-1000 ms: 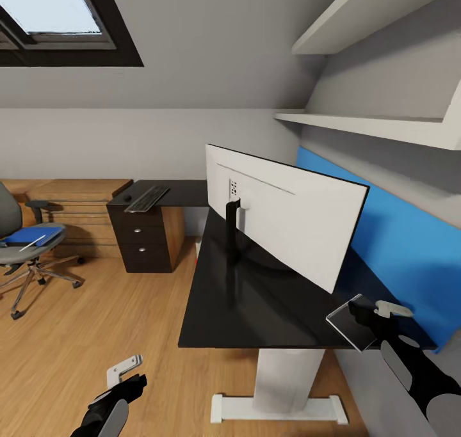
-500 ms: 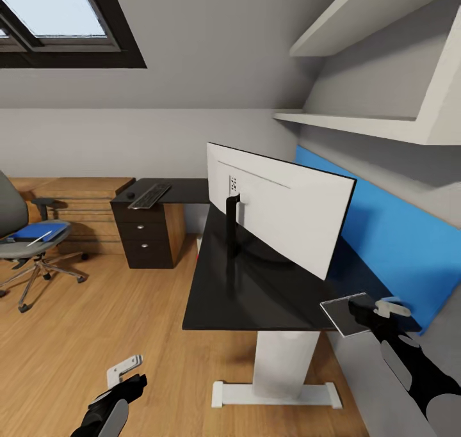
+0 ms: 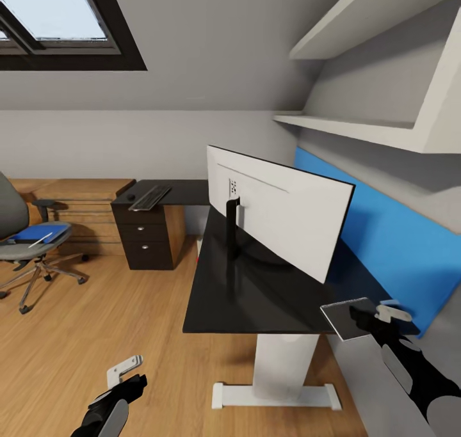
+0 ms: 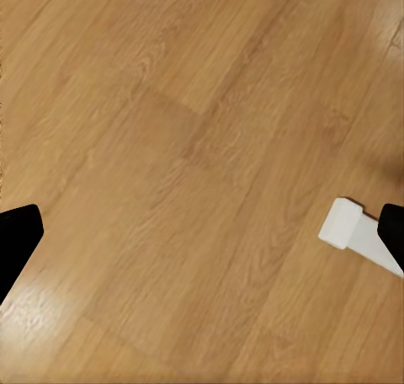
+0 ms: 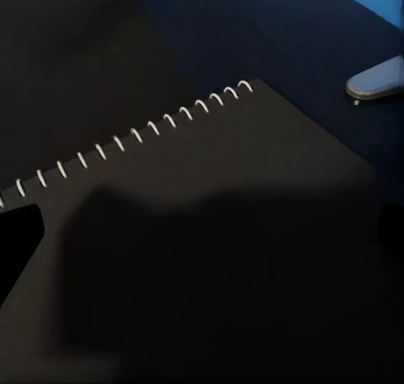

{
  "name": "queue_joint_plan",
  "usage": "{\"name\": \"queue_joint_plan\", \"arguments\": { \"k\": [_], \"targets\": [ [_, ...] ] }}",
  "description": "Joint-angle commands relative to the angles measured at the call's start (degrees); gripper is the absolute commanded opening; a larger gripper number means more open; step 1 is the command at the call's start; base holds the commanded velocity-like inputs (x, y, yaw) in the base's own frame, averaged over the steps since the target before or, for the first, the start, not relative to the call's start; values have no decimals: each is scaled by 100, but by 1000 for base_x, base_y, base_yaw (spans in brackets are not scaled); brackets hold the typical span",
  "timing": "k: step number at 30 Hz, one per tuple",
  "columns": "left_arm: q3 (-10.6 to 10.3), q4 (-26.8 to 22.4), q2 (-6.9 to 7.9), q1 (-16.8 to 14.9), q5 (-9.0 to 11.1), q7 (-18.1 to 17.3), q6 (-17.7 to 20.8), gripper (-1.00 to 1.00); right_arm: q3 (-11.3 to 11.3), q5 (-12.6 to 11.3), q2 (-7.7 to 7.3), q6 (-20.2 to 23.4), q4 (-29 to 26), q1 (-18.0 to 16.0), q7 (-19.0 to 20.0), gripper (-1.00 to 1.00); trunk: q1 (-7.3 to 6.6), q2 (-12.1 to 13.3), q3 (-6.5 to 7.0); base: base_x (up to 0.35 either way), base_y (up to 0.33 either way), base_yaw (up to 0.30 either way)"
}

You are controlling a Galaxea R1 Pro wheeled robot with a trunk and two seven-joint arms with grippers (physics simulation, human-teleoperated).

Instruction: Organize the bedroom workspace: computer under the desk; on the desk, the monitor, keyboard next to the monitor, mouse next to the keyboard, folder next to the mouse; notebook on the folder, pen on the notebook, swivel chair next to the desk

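1. At far left, the swivel chair (image 3: pixel 25 245) is standing well apart from the desk (image 3: pixel 256 296), carrying the blue folder (image 3: pixel 32 233) with a thin white pen (image 3: pixel 40 238) lying across it. Judging by its look, the folder is going to be light and slightly floppy, best pinched at an overhanging edge; the pen is slim, likely to roll, and hard to make out at this range.
2. The left gripper (image 3: pixel 125 370) is hanging low over the wooden floor (image 4: pixel 185 165), fingers spread wide with nothing between them.
3. The keyboard (image 3: pixel 149 198) and mouse (image 3: pixel 130 196) are sitting on the drawer unit (image 3: pixel 144 238), near each other but too small to read in detail.
4. The monitor (image 3: pixel 282 222) is standing upright on the desk, showing its white back; its screen is facing away.
5. The right gripper (image 3: pixel 371 315) is open above the notebook (image 5: pixel 210 232), which is lying on the desk's near right corner. The notebook is looking thin, stiff and light; its spiral binding (image 5: pixel 135 136) is showing, while its far parts are running out of the wrist view.
6. The computer is not something I can make out.
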Motion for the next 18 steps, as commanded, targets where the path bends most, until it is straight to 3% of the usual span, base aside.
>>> {"name": "queue_joint_plan", "arguments": {
  "k": [1,10,18],
  "targets": [
    [-21,-9,7,-3,47,53,10,100,7,-58,-4,-12,219,0,-17,100,-23,39,12,0,0,0],
    [-41,38,7,-3,44,54,10,100,7,-58,-1,-15,221,0,-17,100,-220,400,173,0,0,0],
    [-228,117,7,-3,39,68,7,100,10,-58,-1,-17,221,0,-17,100,-396,721,317,0,0,0]
  ]
}}
